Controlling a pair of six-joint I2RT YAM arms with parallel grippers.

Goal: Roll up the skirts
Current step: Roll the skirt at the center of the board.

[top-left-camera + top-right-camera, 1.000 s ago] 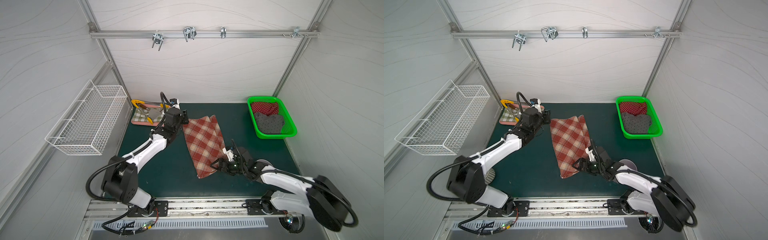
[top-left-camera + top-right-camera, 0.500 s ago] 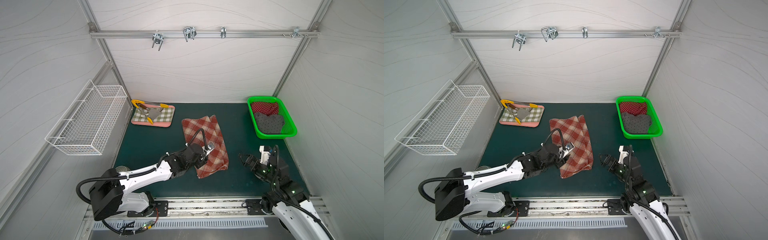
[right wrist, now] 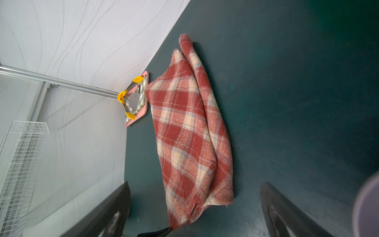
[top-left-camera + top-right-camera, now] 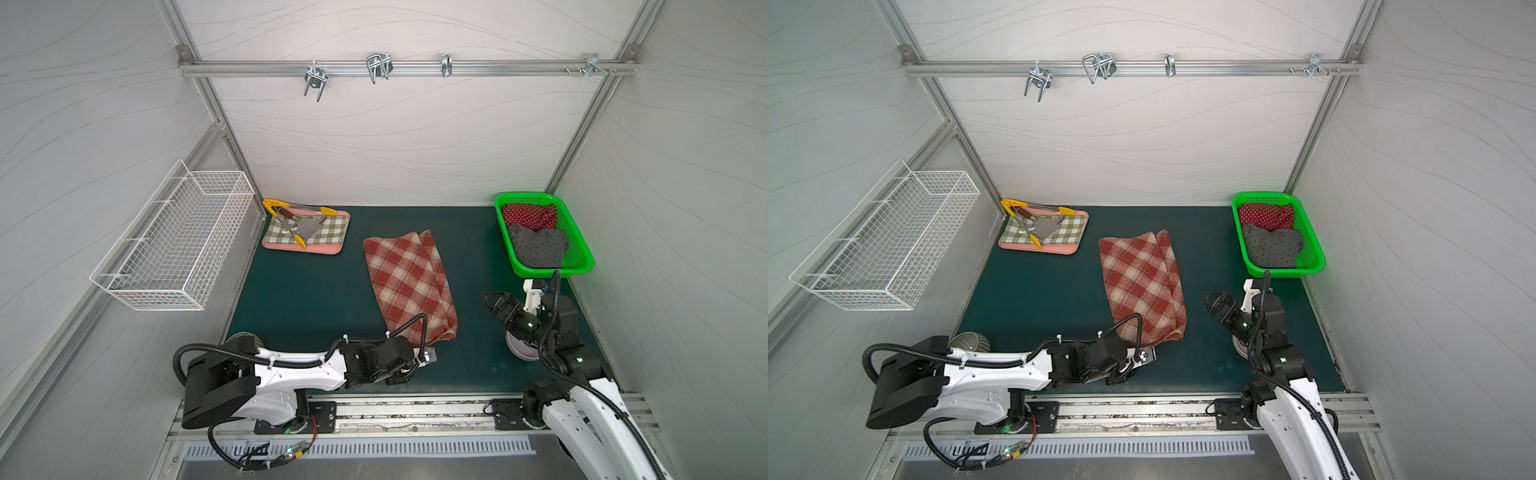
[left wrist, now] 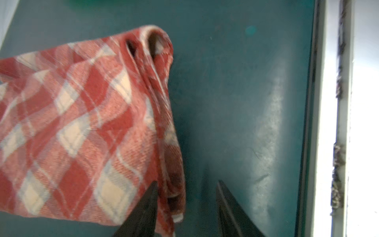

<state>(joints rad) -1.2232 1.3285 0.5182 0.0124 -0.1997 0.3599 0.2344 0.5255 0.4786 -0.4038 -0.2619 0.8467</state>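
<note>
Top views: high over front of my cell, facing down toward back wall point(image 4: 395, 145); far off, whole scene in frame. Near-equal pair, sharing table point(image 4: 291, 299) and skirt point(image 4: 409, 286).
Left wrist view: very close, low over table, looking along my left fingers point(image 5: 143, 209) at skirt's near end and table's front edge.
Right wrist view: farther off, looking past my right fingers point(image 3: 110, 207) along full skirt to checked mat point(image 3: 146, 98) and back wall.
Skirt in all four.

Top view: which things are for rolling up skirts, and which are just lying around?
For the job: plaid skirt, red dotted skirt, grey dotted skirt.
Just lying around: checked mat, yellow-tipped tongs, white wire basket, wall hooks.
</note>
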